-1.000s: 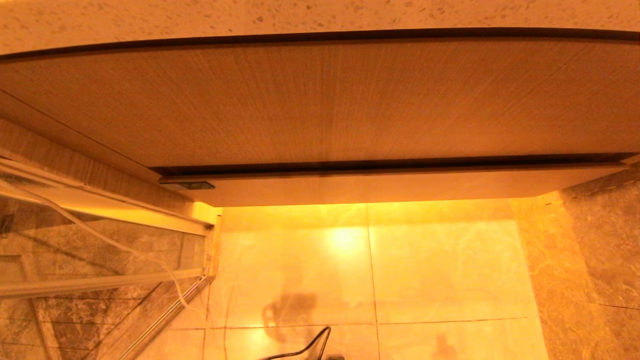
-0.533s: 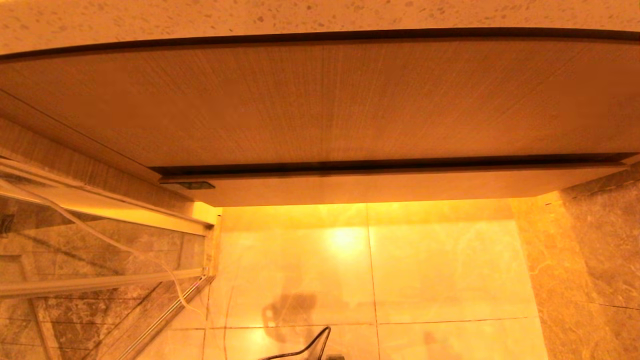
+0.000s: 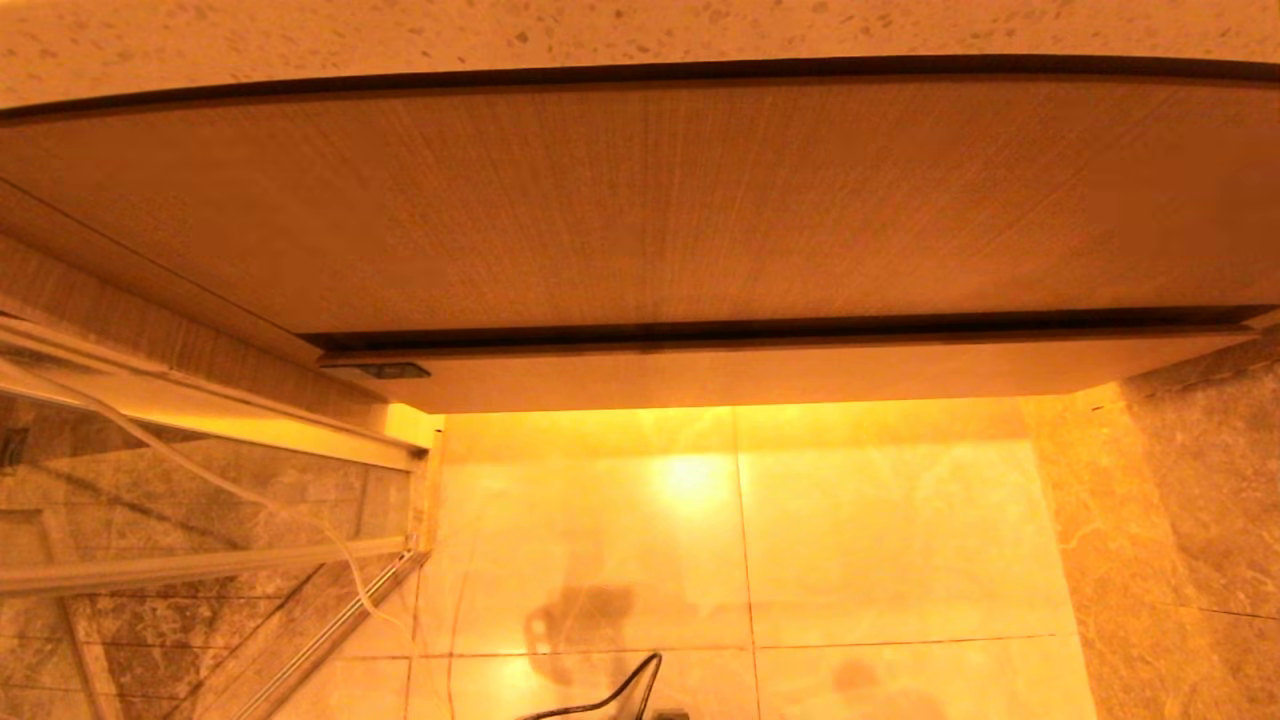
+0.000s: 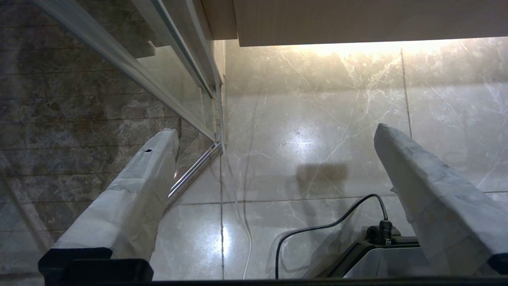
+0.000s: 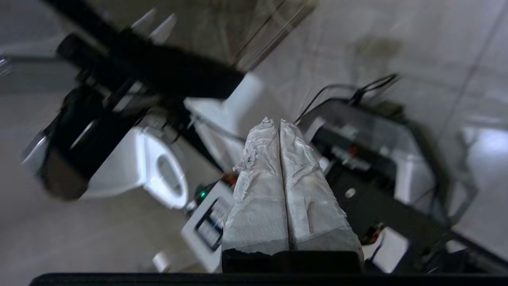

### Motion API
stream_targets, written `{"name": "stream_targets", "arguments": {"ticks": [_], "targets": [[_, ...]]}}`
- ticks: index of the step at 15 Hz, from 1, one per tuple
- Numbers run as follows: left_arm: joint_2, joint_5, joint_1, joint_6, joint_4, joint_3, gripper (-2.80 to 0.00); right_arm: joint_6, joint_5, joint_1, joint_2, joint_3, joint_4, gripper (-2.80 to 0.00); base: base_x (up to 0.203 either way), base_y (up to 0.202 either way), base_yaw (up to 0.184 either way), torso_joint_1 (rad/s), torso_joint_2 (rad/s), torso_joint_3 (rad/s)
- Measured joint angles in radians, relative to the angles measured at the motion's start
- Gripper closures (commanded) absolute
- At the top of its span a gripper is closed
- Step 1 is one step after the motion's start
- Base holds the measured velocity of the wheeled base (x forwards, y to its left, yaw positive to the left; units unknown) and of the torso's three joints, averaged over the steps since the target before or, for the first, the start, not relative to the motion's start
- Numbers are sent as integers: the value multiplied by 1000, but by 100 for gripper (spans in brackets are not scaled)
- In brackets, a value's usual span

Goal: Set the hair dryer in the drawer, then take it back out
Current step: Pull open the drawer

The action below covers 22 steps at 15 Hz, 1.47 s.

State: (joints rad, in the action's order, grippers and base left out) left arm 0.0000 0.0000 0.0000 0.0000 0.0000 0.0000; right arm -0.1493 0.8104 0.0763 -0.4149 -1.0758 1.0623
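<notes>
Wood fills the top half of the head view: a big wood-grain front panel [image 3: 640, 200] sits under a speckled stone counter [image 3: 640, 25], and below it a wide, shallow, pale wood drawer [image 3: 760, 375] with a plain front runs across the middle of the frame. The drawer looks shut, with only a dark gap along its top edge. No white hair dryer shows in any view, so I cannot tell where it is; it may be inside the shut drawer or somewhere out of sight. Shiny marble floor tiles [image 3: 880, 540] fill the lower middle of the head view, and a glass screen with a metal frame [image 3: 200, 560] stands at the lower left. No arm shows in the head view, so both seem to hang low, close to the robot's body. In the left wrist view the left gripper [image 4: 274, 137] points at the floor with its two padded fingers [image 4: 147, 174] spread wide apart and nothing between them, maybe ready to take hold of something. In the right wrist view the right gripper [image 5: 279, 121] has its two wrapped fingers pressed together with nothing in them, and it points down at the robot's own base [image 5: 357, 159], still on the move. My guess is that the drawer has to be pulled open next.
</notes>
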Motion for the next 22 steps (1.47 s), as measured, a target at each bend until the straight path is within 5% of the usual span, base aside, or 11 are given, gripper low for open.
{"name": "stream_targets", "arguments": {"ticks": [4,8,10,12,17,22], "targets": [[0,0,0,0,0,0,-280,131,-58,66,-117,-22,89,0,0,0,0,0,0,0],[0,0,0,0,0,0,-280,595,-325,116,-267,-12,151,0,0,0,0,0,0,0],[0,0,0,0,0,0,-280,835,-366,132,-334,3,167,0,0,0,0,0,0,0],[0,0,0,0,0,0,-280,985,-364,138,-403,24,141,0,0,0,0,0,0,0],[0,0,0,0,0,0,-280,1209,-367,139,-591,112,-110,0,0,0,0,0,0,0],[0,0,0,0,0,0,-280,1304,-426,106,-705,161,-403,0,0,0,0,0,0,0]]}}
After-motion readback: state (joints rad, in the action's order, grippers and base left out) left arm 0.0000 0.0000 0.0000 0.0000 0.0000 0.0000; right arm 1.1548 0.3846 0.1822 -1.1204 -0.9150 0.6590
